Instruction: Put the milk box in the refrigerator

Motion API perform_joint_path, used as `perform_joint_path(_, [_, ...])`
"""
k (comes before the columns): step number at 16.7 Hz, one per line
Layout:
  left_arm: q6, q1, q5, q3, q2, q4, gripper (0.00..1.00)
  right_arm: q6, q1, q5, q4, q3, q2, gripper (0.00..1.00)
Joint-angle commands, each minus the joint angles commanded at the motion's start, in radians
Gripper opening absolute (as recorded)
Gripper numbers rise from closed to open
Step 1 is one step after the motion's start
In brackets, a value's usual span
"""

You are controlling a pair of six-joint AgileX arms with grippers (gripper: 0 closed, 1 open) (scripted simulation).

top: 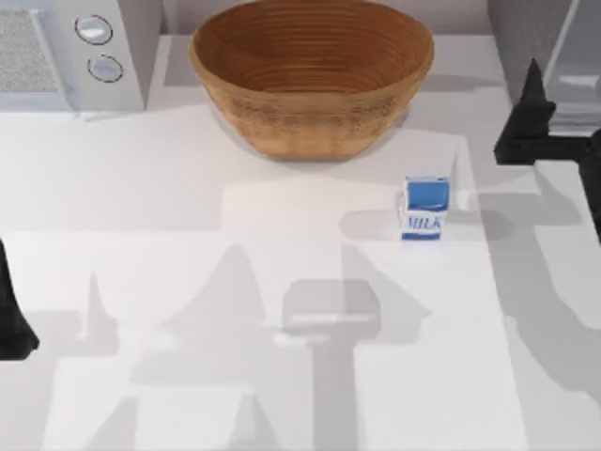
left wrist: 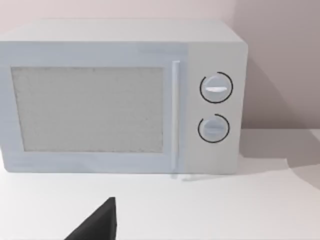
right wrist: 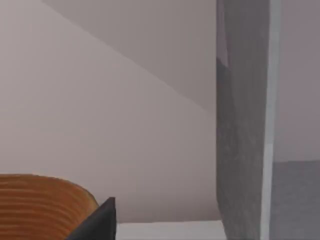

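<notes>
Top view: you see the milk box [top: 424, 209] standing upright on the white table [top: 282, 395], right of centre, just near of the woven bowl [top: 312, 75] and apart from it. The fridge [top: 545, 47] occupies the far right corner; its speckled grey side [right wrist: 242, 150] also appears in the right wrist view, beside the bowl's rim [right wrist: 40, 205]. Your right tool [top: 528, 122] hangs at the right edge, just near of the fridge and to the right of the milk box, touching neither; whether its fingers are spread or pressed together you cannot tell. Your left arm [top: 11, 315] sits parked at the left edge, its wrist view facing the white microwave [left wrist: 120, 95] with two round knobs in the far left corner.
</notes>
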Motion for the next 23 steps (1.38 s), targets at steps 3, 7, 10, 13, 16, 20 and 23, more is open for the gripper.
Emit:
perform_joint_path(3, [0.000,0.000,0.000,0.000,0.000,0.000,1.00,-0.002,0.085,0.092,0.211,0.079,0.305,1.00])
perform_joint_path(7, [0.000,0.000,0.000,0.000,0.000,0.000,1.00,-0.007,0.184,0.201,0.454,0.166,0.665,1.00])
perform_joint_path(10, [0.000,0.000,0.000,0.000,0.000,0.000,1.00,-0.011,0.241,0.264,0.593,0.215,0.876,1.00])
perform_joint_path(13, [0.000,0.000,0.000,0.000,0.000,0.000,1.00,-0.015,0.279,0.307,0.685,0.246,1.019,1.00])
perform_joint_path(16, [0.000,0.000,0.000,0.000,0.000,0.000,1.00,-0.016,0.293,0.323,0.718,0.257,1.071,1.00])
perform_joint_path(20, [0.000,0.000,0.000,0.000,0.000,0.000,1.00,-0.016,0.293,0.323,0.718,0.257,1.071,1.00])
perform_joint_path(23, [0.000,0.000,0.000,0.000,0.000,0.000,1.00,0.004,0.280,0.302,0.673,0.294,1.088,1.00])
